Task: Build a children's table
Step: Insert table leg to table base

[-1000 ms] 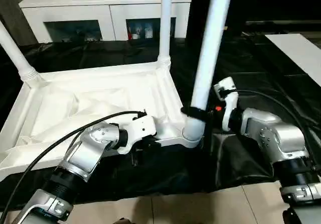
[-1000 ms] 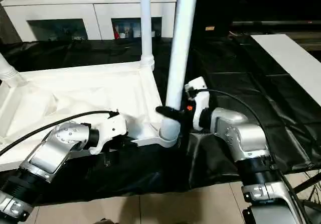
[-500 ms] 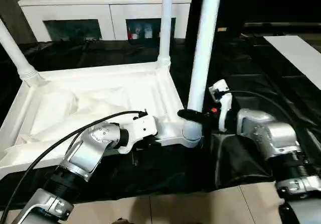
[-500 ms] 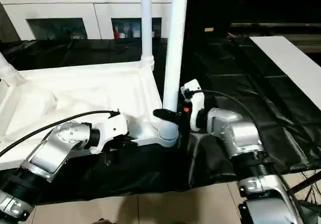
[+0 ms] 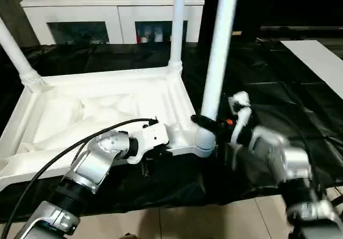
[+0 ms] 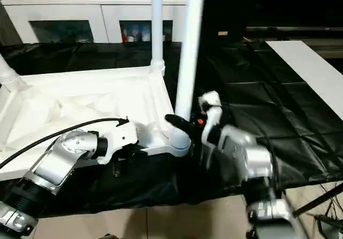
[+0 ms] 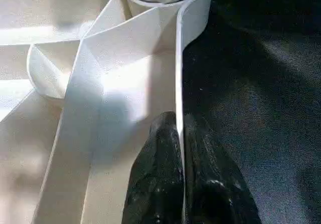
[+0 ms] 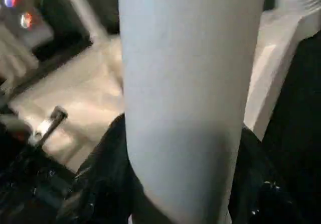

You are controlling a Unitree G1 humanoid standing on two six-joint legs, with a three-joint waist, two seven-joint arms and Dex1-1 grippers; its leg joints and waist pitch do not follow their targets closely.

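- Tabletop [image 5: 102, 110] lies upside down on the black cloth [image 5: 278, 94], ribbed underside up, rim facing the robot.
- Left gripper [image 7: 178, 169] clamped on the tabletop's near rim, just beside the near right corner socket [image 5: 204, 140]; left wrist view shows one black finger [image 7: 158, 174] on the inner side of the thin rim wall, the other on the outer side, pressed together on it.
- Near leg [image 5: 217, 57] stands upright in that corner socket, rising out of the top of the picture.
- Right gripper [image 5: 206, 124] sits around the near leg low down, just above the socket; right wrist view has the leg [image 8: 188, 98] between the two black fingers [image 8: 100, 184], one each side, close against the tube. Jaws about half spread, closed around the leg as far as the pictures show.
- Right arm [image 5: 278, 161] comes in from the right side of the leg, blurred in the head views.
- Left arm [image 5: 99, 161] reaches in from the lower left, its wrist over the tabletop's front edge, cable looping over it.
- Second leg [image 5: 177, 24] upright in the far right corner socket, well apart from both grippers.
- Third leg [image 5: 16, 54] tilted, seated in the far left corner socket.
- White cabinet [image 5: 112, 8] with glass doors behind the table, beyond the cloth.
- White board [image 5: 316, 59] lies on the cloth at the far right.
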